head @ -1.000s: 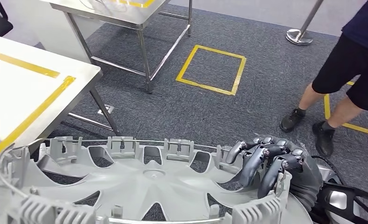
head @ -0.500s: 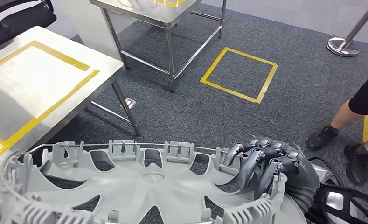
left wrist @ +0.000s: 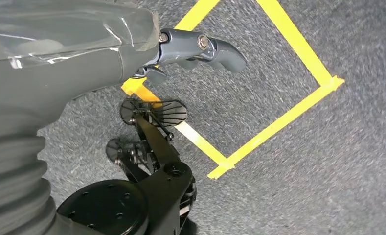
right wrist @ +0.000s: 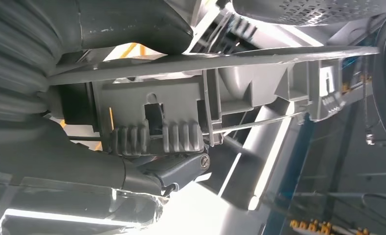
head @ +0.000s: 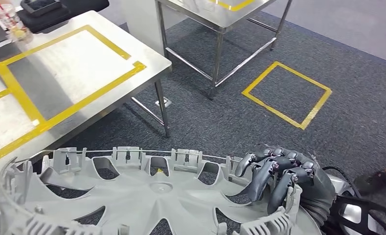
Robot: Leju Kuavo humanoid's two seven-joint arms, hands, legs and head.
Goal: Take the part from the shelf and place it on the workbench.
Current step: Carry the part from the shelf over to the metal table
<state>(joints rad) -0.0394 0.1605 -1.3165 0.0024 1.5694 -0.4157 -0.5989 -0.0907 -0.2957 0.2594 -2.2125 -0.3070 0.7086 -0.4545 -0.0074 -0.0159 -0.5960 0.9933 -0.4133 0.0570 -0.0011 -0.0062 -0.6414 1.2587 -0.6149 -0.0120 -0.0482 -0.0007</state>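
Part: a large grey plastic wheel cover (head: 147,196) with spoke-like cut-outs and clips round its rim, carried low in the head view, inner face up, in front of the robot's body and above the carpet.
Right hand: the right hand (head: 283,178) grips the part's rim on the right side, dark fingers (head: 259,178) curled over the edge onto the inner face; in the right wrist view the thumb (right wrist: 132,22) lies against the rim's outer side with a ribbed clip just beside the palm.
Left hand: the left hand (left wrist: 73,54) is seen from behind its wrist, one grey finger (left wrist: 205,49) reaching out over the carpet; it is open and holds nothing, clear of the part.
Workbench: a steel workbench (head: 73,83) marked with yellow tape stands ahead to the left, its near corner just beyond the part's far left rim.
Second table: another steel table (head: 215,12) stands further off, ahead.
Floor: dark grey carpet (head: 220,117) with a yellow taped square (head: 287,93) to the right of the tables.
Person: a shoe (head: 376,181) at the right edge, near the right hand.
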